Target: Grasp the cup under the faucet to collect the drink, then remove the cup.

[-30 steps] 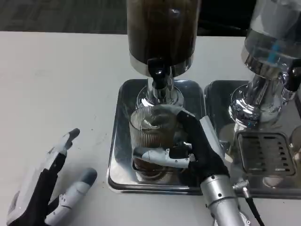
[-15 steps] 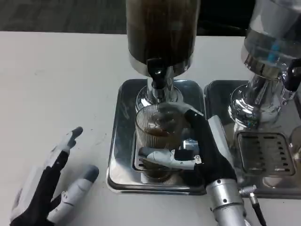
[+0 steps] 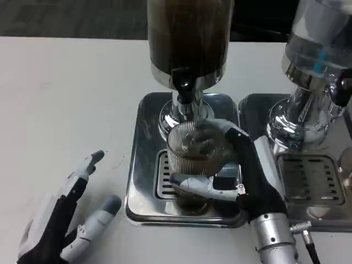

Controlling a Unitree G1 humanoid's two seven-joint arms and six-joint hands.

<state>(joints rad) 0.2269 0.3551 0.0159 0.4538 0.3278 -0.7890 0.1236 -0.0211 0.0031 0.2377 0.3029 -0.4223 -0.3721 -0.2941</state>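
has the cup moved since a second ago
Yes. The cup, held by the right hand, has shifted right and up toward the faucet, uncovering the drip tray grate on its left.

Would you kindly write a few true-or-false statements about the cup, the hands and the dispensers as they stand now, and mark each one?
1. The right hand grips the ribbed glass cup. True.
2. The left hand rests on the drip tray. False: it lies on the white table, apart from the tray.
3. The cup stands below the black faucet of the dark-drink dispenser. True.
4. The cup is lying on its side. False: it is upright.
5. The clear-liquid dispenser stands left of the dark one. False: it stands to its right.
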